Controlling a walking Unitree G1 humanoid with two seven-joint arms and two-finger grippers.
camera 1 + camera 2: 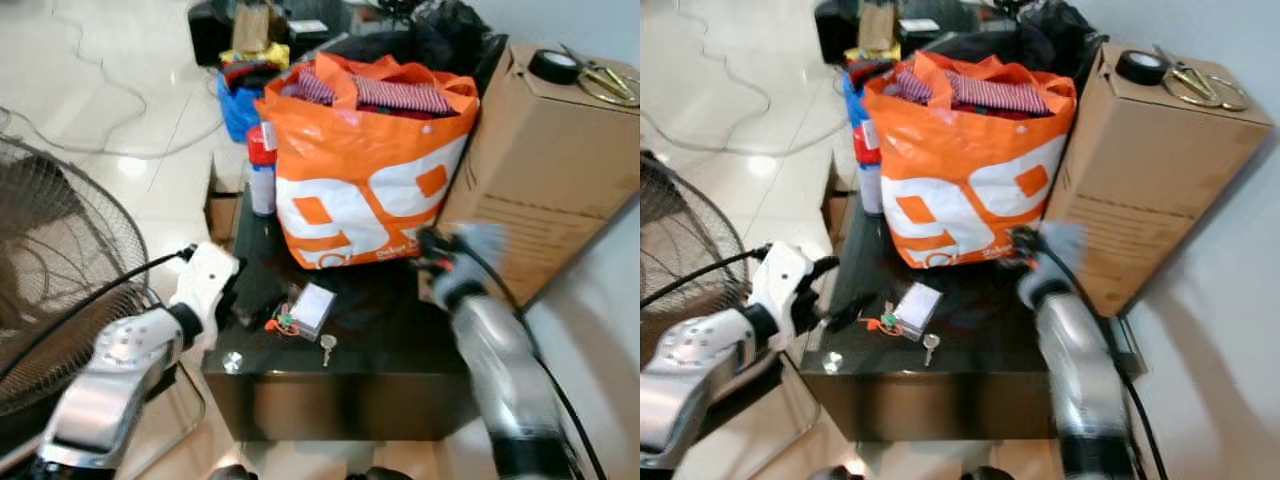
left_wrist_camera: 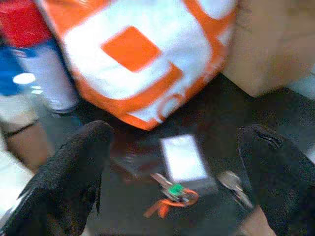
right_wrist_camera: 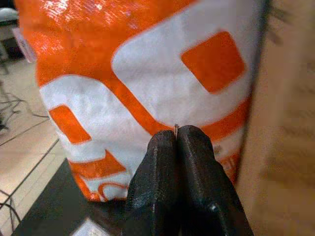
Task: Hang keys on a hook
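The bunch of keys (image 1: 297, 318) lies on the black table (image 1: 400, 340), with a white tag (image 2: 184, 160), orange and green bits and one silver key (image 1: 327, 346) splayed toward the front edge. My left gripper (image 2: 176, 132) is open. It hovers just left of the bunch at the table's left edge, with a black finger (image 2: 74, 167) on either side of the keys in the left wrist view. My right gripper (image 3: 175, 132), blurred in the eye views, is shut. It is raised in front of the orange-and-white bag (image 1: 370, 170).
A cardboard box (image 1: 545, 170) with a tape roll (image 1: 553, 65) and scissors (image 1: 605, 80) stands at the right. A red-capped spray can (image 1: 262, 170) is left of the bag. A fan (image 1: 60, 290) stands at the left. A small round silver piece (image 1: 232, 362) lies near the table's front corner.
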